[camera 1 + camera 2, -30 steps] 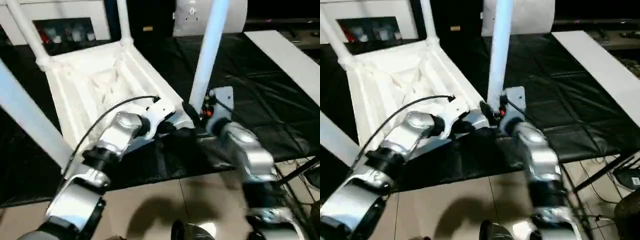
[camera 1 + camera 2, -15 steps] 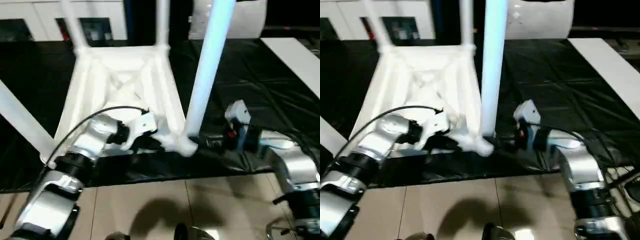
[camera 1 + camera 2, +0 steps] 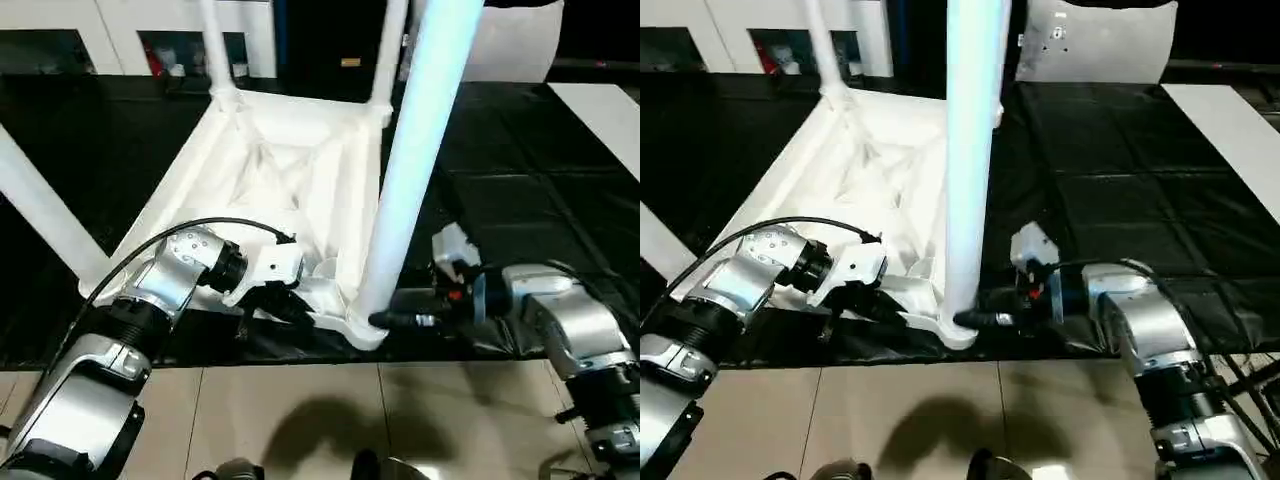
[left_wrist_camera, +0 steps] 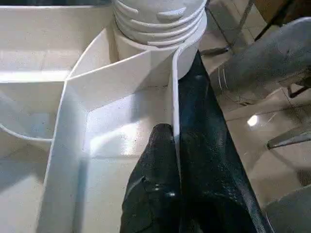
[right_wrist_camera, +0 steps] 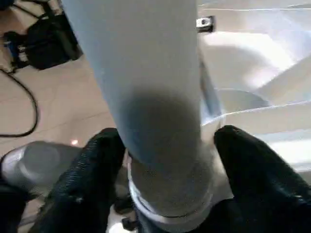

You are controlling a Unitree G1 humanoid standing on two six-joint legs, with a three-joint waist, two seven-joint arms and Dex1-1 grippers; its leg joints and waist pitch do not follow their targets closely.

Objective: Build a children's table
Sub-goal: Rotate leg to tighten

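Ribbed white plastic table [image 3: 290, 170] — round tapering leg [image 3: 415, 150].

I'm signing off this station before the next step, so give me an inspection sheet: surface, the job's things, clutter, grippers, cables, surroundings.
Surface: black sheet, creased; beige tiled floor in front.
Job's things: children's table lies upside down, ribbed underside up; four legs stand in its corners; near leg is seated in its corner socket.
Clutter: flat white board on the sheet's far right.
Grippers: left gripper shut on the table's edge wall by the near corner; right gripper has a finger on each side of the near leg's base.
Cables: black cable arcs over the left forearm.
Surroundings: white cabinets behind.
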